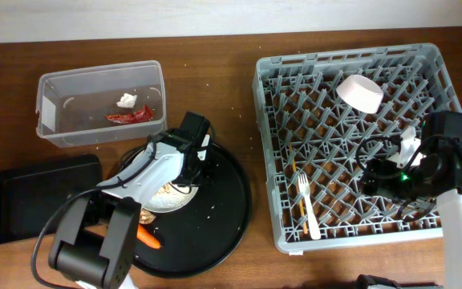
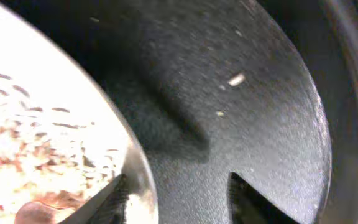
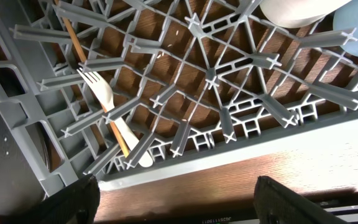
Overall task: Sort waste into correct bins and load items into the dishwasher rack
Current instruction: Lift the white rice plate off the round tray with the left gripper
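The rack (image 1: 351, 56) is grey and gridded; fork (image 1: 306, 201) white, wrapper (image 1: 131, 116) red, tub (image 1: 48, 104) clear, round tray (image 1: 223, 201) black, carrot (image 1: 148, 238) orange.

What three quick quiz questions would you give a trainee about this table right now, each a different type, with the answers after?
1. True or false: the red wrapper lies inside the clear tub.
2. Fill in the blank: the white plate with the rice on it sits on the ___.
3. Pick one: the white fork is in A) the dishwasher rack, B) the clear tub, C) the white plate.

Key: 1 true. 2 round black tray. 3 A.
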Available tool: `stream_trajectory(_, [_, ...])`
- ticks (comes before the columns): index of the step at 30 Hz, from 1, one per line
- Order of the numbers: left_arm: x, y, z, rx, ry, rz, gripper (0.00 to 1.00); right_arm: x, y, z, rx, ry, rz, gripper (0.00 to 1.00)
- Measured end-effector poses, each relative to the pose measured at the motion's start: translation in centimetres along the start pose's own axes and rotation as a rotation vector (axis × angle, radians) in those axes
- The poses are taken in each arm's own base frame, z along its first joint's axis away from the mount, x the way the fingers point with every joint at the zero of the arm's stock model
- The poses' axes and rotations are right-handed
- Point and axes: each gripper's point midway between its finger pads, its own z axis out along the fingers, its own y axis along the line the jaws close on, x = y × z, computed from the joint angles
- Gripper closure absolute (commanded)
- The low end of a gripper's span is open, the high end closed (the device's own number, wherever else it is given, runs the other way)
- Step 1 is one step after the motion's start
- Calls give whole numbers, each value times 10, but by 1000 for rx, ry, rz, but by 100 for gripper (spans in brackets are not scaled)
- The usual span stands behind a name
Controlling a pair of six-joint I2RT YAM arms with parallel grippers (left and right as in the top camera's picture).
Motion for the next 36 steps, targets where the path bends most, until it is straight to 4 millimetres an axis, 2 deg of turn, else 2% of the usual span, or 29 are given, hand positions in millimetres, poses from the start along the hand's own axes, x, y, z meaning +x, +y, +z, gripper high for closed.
stream_trajectory(5, [2,7,1,-36,4,-4,72,0,1,0,-8,1,1,18])
stream_trajectory(9, [3,12,1,-63,7,-5,74,1,2,0,-12,5,1,18])
stream_trajectory(19, [3,15,1,-82,-5,1,91,4,2,0,-11,17,3,18])
stream_trajectory(30, [5,29,-3,-179,-10,11,99,6,2,0,-10,25,4,18])
stream_trajectory(36, [6,39,-5,-245,-10,15,99,6,2,0,-10,26,5,18])
